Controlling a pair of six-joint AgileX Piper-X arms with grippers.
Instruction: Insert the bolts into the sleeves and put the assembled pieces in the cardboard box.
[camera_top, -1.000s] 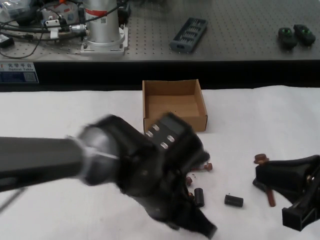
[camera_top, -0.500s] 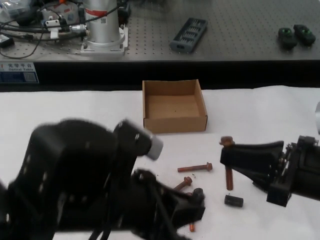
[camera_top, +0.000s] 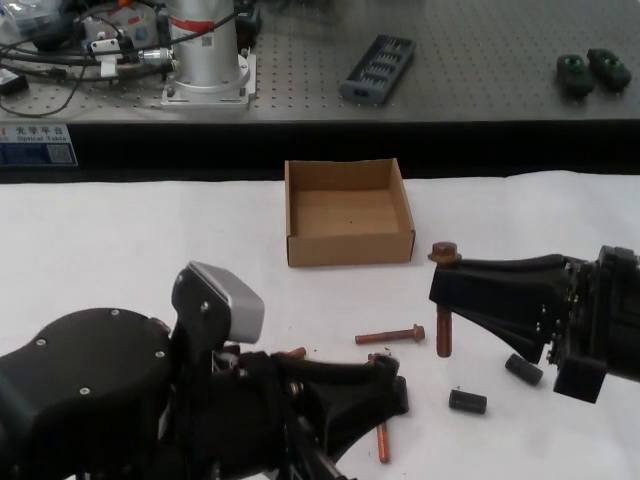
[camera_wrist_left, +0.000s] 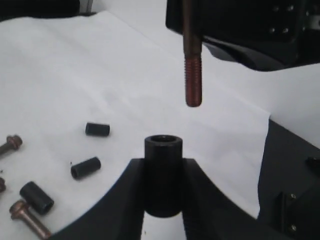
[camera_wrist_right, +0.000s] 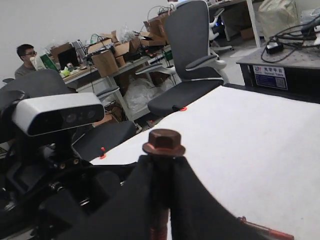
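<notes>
My left gripper (camera_wrist_left: 163, 172) is shut on a black sleeve (camera_wrist_left: 163, 155), held upright with its open end up. Just above it hangs a copper bolt (camera_wrist_left: 192, 55), thread end down and a short gap from the sleeve's mouth. The bolt (camera_top: 443, 330) stands vertical in my right gripper (camera_top: 446, 292), which is shut on it below the hex head (camera_wrist_right: 163, 142). In the high view my left gripper (camera_top: 385, 388) is low at the front, left of the bolt. The cardboard box (camera_top: 348, 250) stands open behind both arms.
Loose bolts (camera_top: 390, 335) (camera_top: 383, 440) and black sleeves (camera_top: 467, 402) (camera_top: 524, 369) lie on the white sheet between the arms. More sleeves (camera_wrist_left: 97, 129) (camera_wrist_left: 85, 167) and a bolt (camera_wrist_left: 11, 144) lie beside the left gripper. The black bench edge runs behind the box.
My right gripper has moved left and up with the bolt, now held upright. The left arm has risen and turned, uncovering the box front and the loose parts.
</notes>
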